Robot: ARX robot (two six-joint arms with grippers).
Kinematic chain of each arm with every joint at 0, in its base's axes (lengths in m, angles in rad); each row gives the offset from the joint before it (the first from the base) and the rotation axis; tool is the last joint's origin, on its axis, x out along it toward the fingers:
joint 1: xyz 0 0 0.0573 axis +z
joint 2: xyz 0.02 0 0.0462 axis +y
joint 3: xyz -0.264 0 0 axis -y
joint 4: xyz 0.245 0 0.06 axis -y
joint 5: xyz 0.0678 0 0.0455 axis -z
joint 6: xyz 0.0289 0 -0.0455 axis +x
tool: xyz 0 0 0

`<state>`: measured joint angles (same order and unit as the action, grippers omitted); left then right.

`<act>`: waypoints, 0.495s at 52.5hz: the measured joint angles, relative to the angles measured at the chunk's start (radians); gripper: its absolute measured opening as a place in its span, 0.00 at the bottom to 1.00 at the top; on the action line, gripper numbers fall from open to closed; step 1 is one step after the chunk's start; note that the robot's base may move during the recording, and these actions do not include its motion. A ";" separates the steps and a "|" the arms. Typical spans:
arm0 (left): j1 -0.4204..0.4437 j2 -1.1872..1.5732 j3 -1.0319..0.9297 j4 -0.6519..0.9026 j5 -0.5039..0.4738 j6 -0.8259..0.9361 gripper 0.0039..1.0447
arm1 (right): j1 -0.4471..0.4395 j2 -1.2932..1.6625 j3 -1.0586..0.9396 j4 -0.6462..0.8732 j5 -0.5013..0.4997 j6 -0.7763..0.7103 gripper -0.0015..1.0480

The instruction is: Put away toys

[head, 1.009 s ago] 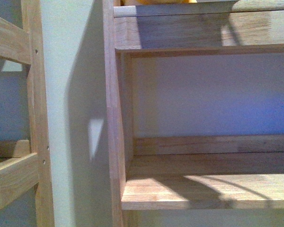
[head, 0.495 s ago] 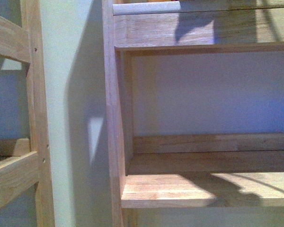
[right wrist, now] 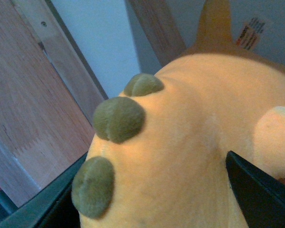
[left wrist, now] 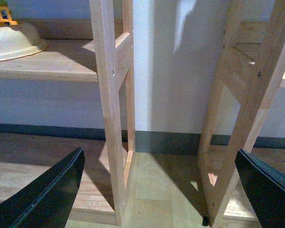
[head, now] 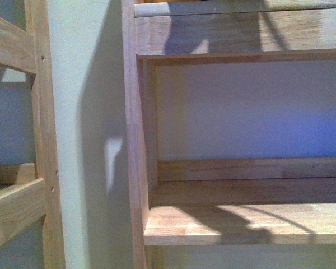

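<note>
The plush sits between the right gripper fingers — its orange body fills that wrist view, three olive bumps facing the camera, a tag at the far end. The jaws look clamped on it, one dark finger showing at each side. Its long axis seems to run away from the wrist toward the shelf wood. The left gripper is spread wide and empty, low between two shelf frames. The front view shows only shelves — no arm, no toy — with shadows across the boards, so how far the plush is from a shelf cannot be judged.
</note>
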<state>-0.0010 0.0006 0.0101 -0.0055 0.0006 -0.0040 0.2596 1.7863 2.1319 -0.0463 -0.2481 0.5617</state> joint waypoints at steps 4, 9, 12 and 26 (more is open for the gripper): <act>0.000 0.000 0.000 0.000 0.000 0.000 0.94 | -0.003 -0.011 -0.013 0.016 0.001 -0.006 0.92; 0.000 0.000 0.000 0.000 0.000 0.000 0.94 | -0.016 -0.035 -0.044 0.039 0.000 -0.005 0.93; 0.000 0.000 0.000 0.000 0.000 0.000 0.94 | -0.027 -0.058 -0.068 0.053 -0.005 -0.005 0.93; 0.000 0.000 0.000 0.000 0.000 0.000 0.94 | -0.122 -0.207 -0.211 0.124 -0.043 0.027 0.93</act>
<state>-0.0010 0.0006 0.0101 -0.0055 0.0006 -0.0044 0.1379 1.5791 1.9205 0.0776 -0.2916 0.5888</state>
